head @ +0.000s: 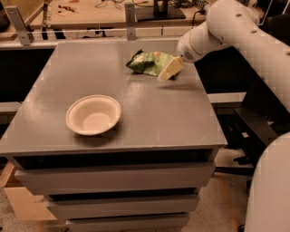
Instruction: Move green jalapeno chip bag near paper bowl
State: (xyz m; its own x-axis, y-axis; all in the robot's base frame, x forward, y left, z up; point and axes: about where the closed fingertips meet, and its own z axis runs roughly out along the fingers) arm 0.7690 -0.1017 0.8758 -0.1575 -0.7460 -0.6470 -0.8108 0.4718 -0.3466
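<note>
Gripper (168,71) at the chip bag (148,62), on its side away from the bowl (93,114), not holding it yet; a shallow pinch could slip off

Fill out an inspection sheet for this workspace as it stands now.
Surface: grey table, drawers beneath it.
Job's things: green jalapeno chip bag at the far right; paper bowl at the near left, upright, well apart from the bag.
Clutter: nothing seen.
Grippers: gripper low over the table at the bag's right end.
Cables: nothing seen on the table.
Surroundings: workbench behind; dark chair at the right.
</note>
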